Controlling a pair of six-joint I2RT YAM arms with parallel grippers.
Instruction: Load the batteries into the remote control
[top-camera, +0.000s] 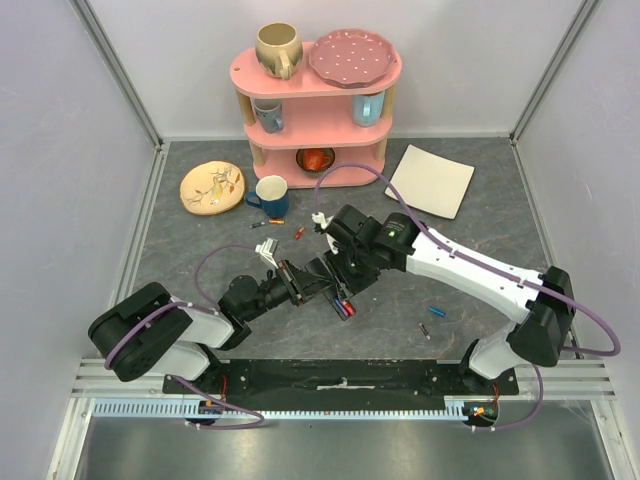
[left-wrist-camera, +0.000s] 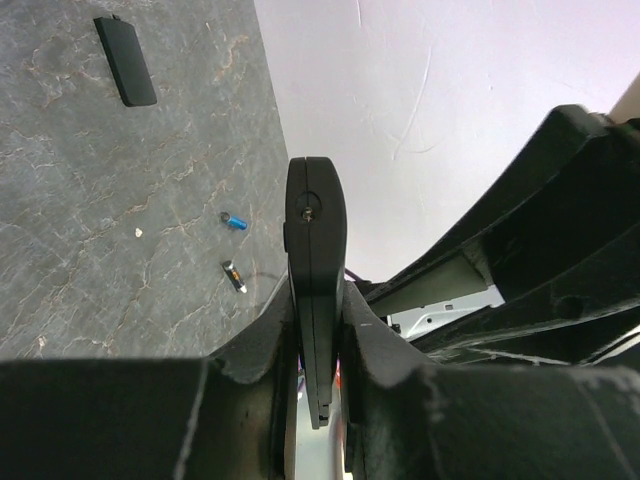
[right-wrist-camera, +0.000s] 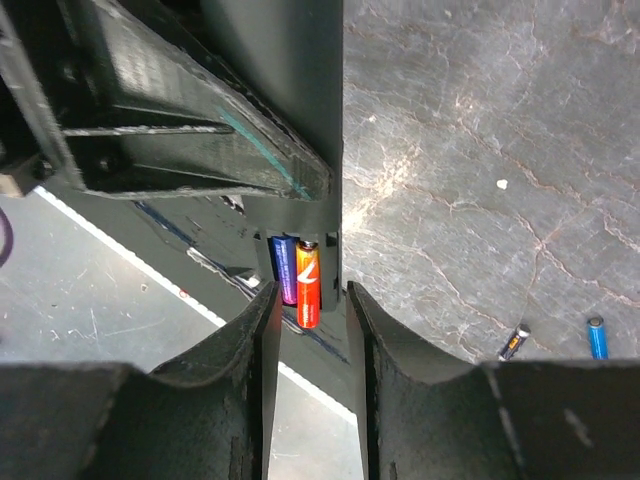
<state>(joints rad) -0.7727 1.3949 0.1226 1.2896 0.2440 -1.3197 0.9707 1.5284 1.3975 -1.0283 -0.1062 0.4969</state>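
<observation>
Black remote control, clamped edge-on in the left end effector, hides its face; we glimpse two batteries inside it, between the parted fingers of the right end effector.

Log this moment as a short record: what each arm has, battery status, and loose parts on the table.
left gripper: shut on the remote, held on edge
right gripper: open, fingers either side of the orange battery
in remote: orange battery beside a purple-blue battery; full seating unclear
loose on table: small blue battery, dark battery, back cover
</observation>
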